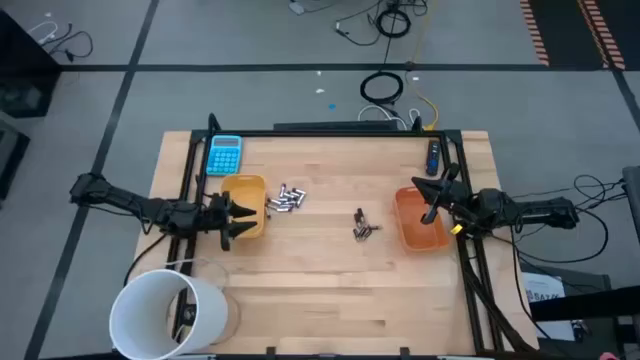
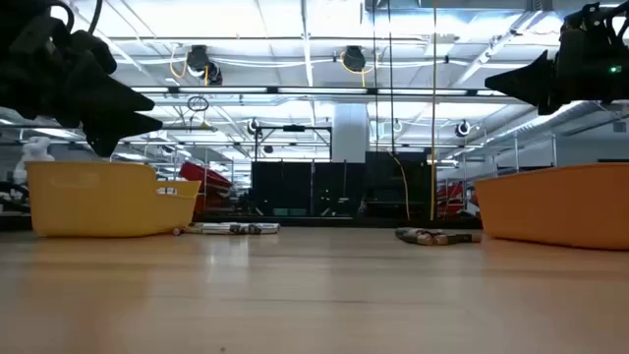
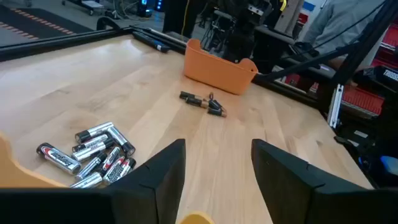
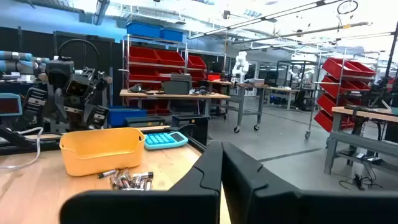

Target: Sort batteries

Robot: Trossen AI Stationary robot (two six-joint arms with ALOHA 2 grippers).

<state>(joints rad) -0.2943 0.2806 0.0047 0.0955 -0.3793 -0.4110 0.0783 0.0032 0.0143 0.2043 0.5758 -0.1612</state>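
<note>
Hovering over the yellow tray (image 1: 250, 188), the left pincer (image 1: 240, 216) gapes empty; silvery batteries (image 1: 284, 200) lie just beyond it on the counter (image 1: 320, 290). Right pincer (image 1: 433, 190) clenched empty above the orange tray (image 1: 410, 230), darker batteries (image 1: 363, 227) nearby.

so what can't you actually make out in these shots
- Inside of the yellow tray: the low view shows only its wall; in the high view the left gripper covers part of it.
- Inside of the orange tray: partly under the right gripper in the high view.
- Dark batteries: too small to count.
- Silvery batteries: brand print unreadable.
</note>
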